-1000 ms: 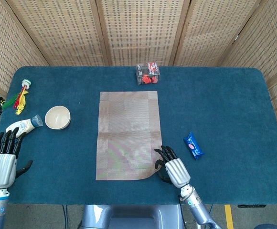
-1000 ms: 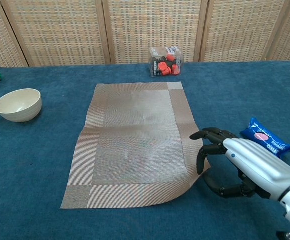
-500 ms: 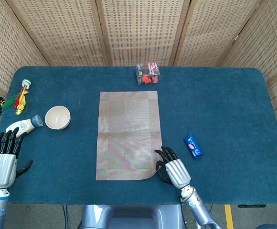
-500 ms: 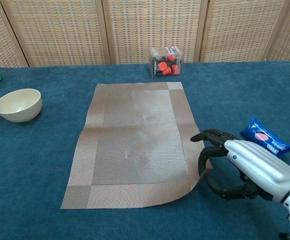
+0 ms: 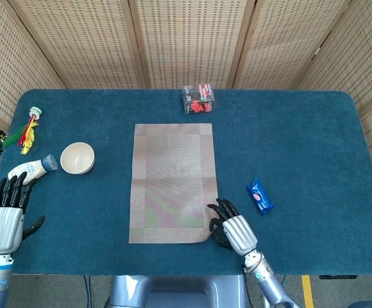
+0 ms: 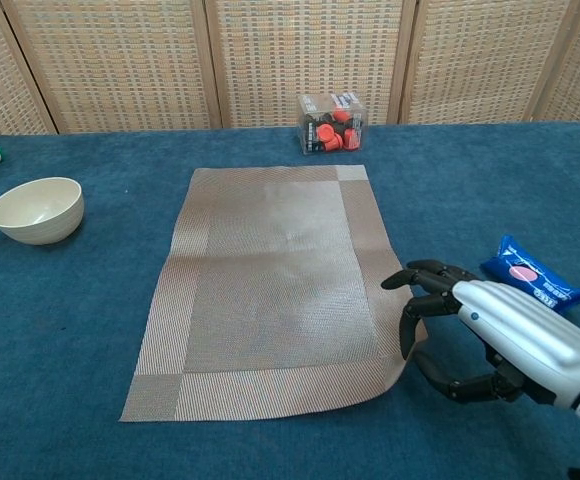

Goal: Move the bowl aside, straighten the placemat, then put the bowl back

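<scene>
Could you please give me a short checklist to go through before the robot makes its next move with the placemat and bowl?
1. Cream ceramic bowl off the mat, set aside on the blue table: ok.
2. Woven beige rectangular placemat lying flat: not ok; its near right corner curls by the right hand.
3. Placemat square to the table edge: ok, it looks straight in the head view.
4. Right hand's grip on that corner: cannot tell; fingers curl at the edge, contact unclear.
5. Left hand free for the bowl: ok, it holds nothing, fingers apart.
6. Blue snack packet clear of the mat: ok.
</scene>
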Available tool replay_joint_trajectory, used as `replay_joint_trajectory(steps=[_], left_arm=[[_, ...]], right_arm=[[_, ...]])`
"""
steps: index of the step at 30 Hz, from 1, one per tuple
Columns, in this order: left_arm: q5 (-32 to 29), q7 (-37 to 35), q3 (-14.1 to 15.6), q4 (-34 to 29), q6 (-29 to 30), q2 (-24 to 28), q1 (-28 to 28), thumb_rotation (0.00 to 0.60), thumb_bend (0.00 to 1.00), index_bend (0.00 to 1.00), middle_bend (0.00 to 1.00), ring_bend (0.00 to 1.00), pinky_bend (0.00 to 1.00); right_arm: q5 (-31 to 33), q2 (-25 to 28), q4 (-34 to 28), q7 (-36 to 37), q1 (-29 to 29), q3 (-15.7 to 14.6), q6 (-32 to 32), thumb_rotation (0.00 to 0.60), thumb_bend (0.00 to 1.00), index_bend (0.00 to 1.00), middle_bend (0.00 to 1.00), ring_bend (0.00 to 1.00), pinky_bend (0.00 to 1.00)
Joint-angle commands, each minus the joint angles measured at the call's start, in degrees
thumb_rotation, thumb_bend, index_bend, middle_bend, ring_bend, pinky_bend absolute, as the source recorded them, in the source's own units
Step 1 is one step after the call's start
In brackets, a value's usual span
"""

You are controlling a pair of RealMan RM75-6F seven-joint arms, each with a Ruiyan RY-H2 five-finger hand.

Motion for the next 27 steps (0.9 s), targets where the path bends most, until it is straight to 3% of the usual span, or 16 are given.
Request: replay_joint_trajectory(steps=[1, 12, 27], left_arm=[[0.03, -0.06, 0.00, -0.02, 0.03, 0.00, 0.01, 0.600, 0.18, 0.10, 0.00, 0.00, 0.00], [0.29, 0.07, 0.06, 0.03, 0.14, -0.09, 0.03, 0.600, 0.18, 0.10, 0.00, 0.00, 0.00], [-0.64, 0.48, -0.27, 0.47, -0.84, -0.45, -0.27, 0.600, 0.18, 0.10, 0.00, 0.00, 0.00]], right_arm=[[-0.30, -0.02, 0.09, 0.00, -0.12, -0.06, 0.51, 0.600, 0.66, 0.61, 0.24, 0.00, 0.12], [-1.16, 2.23, -1.29, -0.46, -0.59, 0.26, 2.93, 0.600, 0.66, 0.63, 0.25, 0.01, 0.13], [3.16, 12.31, -1.14, -1.06, -0.77, 4.25, 2.75, 0.600, 0.66, 0.65, 0.27, 0.03, 0.14]])
